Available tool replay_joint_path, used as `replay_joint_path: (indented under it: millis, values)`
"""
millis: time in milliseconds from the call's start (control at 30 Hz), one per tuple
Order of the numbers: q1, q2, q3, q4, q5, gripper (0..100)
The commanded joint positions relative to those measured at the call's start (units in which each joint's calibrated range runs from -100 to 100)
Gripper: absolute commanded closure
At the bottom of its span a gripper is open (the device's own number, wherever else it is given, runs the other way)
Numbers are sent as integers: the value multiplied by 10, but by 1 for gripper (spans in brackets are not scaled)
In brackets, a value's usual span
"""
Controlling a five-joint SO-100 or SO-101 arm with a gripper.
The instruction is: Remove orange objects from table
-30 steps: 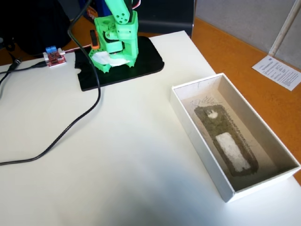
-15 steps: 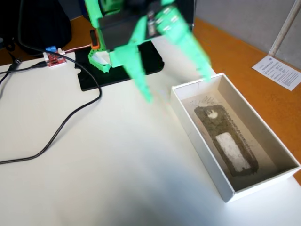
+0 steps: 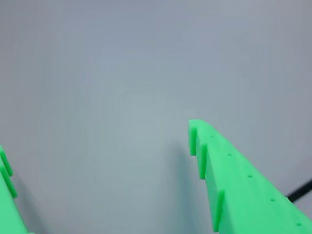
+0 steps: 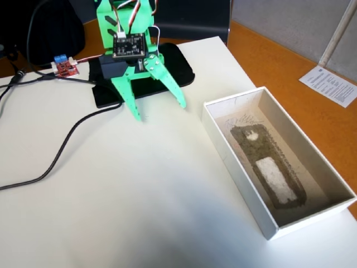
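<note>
My green gripper [image 4: 159, 110] hangs open and empty just above the white table, near the arm's base at the back. In the wrist view the gripper [image 3: 97, 146] shows two green fingers [image 3: 234, 175] spread wide over bare grey-white table. No orange object shows in either view. The white box [image 4: 240, 173] at the right in the fixed view holds only a dark grey stained patch with a pale strip.
A black mat [image 4: 139, 75] lies under the arm's base. Black cables [image 4: 61, 153] run across the table's left side. A small red circuit board [image 4: 66, 67] sits at the back left. The orange desk [image 4: 290, 72] with a paper sheet [image 4: 332, 84] lies beyond the table's right edge.
</note>
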Motion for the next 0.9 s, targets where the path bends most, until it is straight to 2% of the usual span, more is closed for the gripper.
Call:
replay_joint_path:
  millis: [0, 67, 100, 500, 867]
  values:
    - [-7, -7, 4, 7, -73, 61]
    - [-26, -7, 4, 4, -129, 61]
    - [-26, -7, 4, 4, -132, 61]
    - [52, -6, 3, 4, -130, 61]
    - [24, -6, 3, 4, -130, 61]
